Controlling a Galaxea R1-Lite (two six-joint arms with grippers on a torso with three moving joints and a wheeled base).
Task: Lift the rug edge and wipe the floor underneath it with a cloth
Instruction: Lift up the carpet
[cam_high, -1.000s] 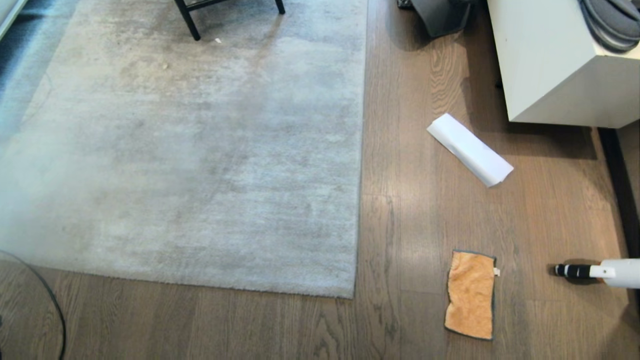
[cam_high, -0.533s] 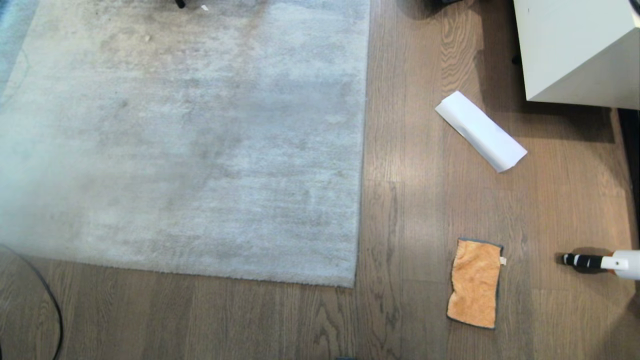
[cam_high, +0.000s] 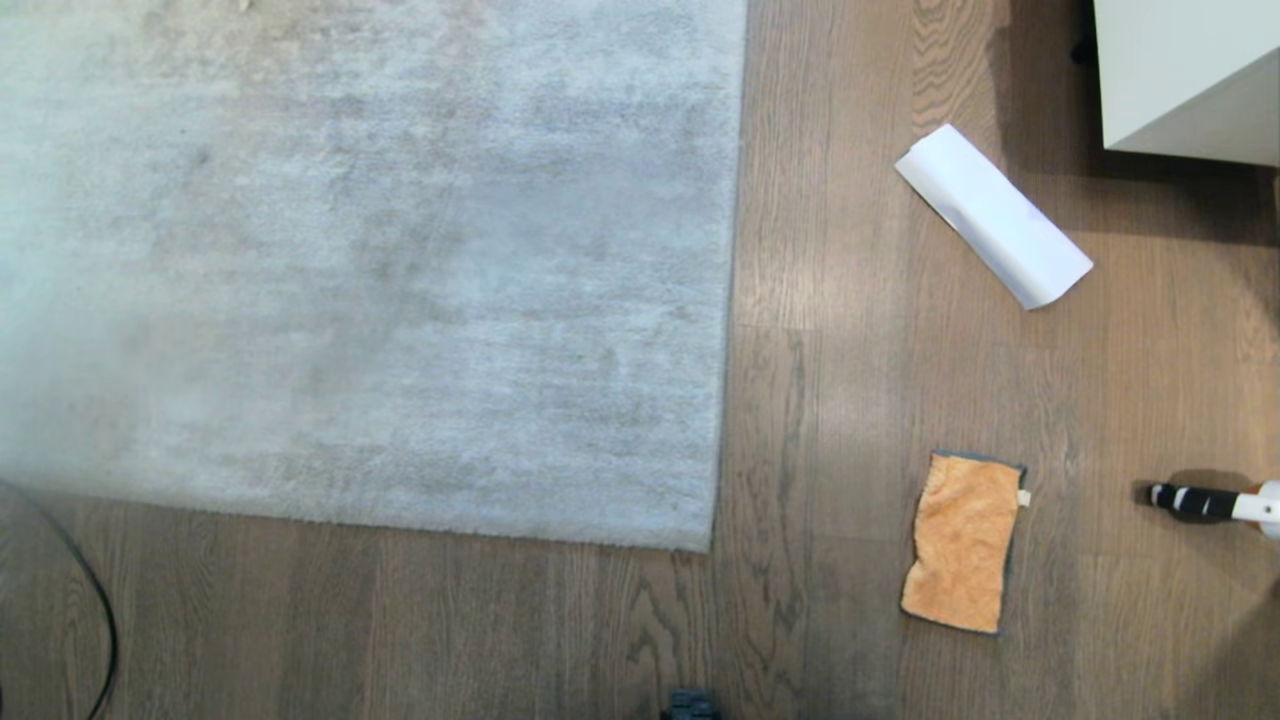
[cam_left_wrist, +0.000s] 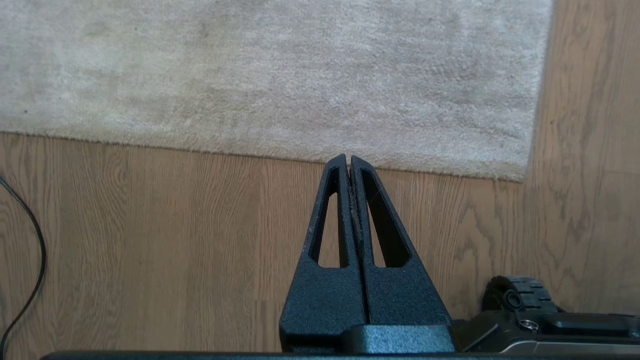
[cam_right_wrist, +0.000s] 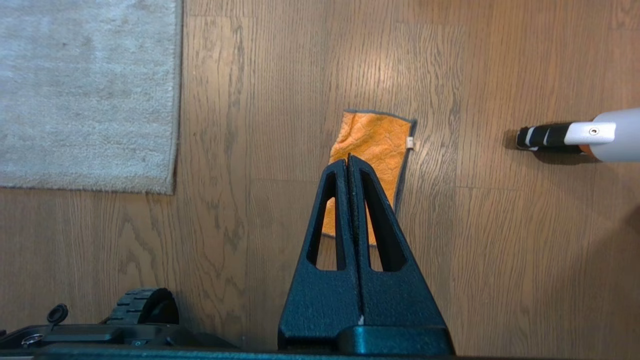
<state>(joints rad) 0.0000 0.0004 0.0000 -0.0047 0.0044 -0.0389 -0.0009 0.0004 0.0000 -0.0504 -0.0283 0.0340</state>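
Observation:
The light grey rug (cam_high: 380, 260) lies flat on the wood-grain floor (cam_high: 830, 400), its near right corner at the middle of the head view. The orange cloth (cam_high: 962, 543) lies flat on the floor to the rug's right. Neither arm shows in the head view. In the left wrist view my left gripper (cam_left_wrist: 348, 159) is shut and empty, held above the floor with its tips over the near edge of the rug (cam_left_wrist: 280, 75). Seen from the right wrist, my right gripper (cam_right_wrist: 347, 160) is shut and empty, held above the cloth (cam_right_wrist: 372, 142).
A white rolled sheet of paper (cam_high: 993, 216) lies on the floor beyond the cloth. A white cabinet (cam_high: 1190, 70) stands at the far right. A white tool with a black striped tip (cam_high: 1210, 502) lies right of the cloth. A black cable (cam_high: 85, 590) curves at the near left.
The whole head view has shifted: the camera has tilted down, so the chair legs and most of the cabinet have left the top. The rug, cloth and paper have not moved on the floor.

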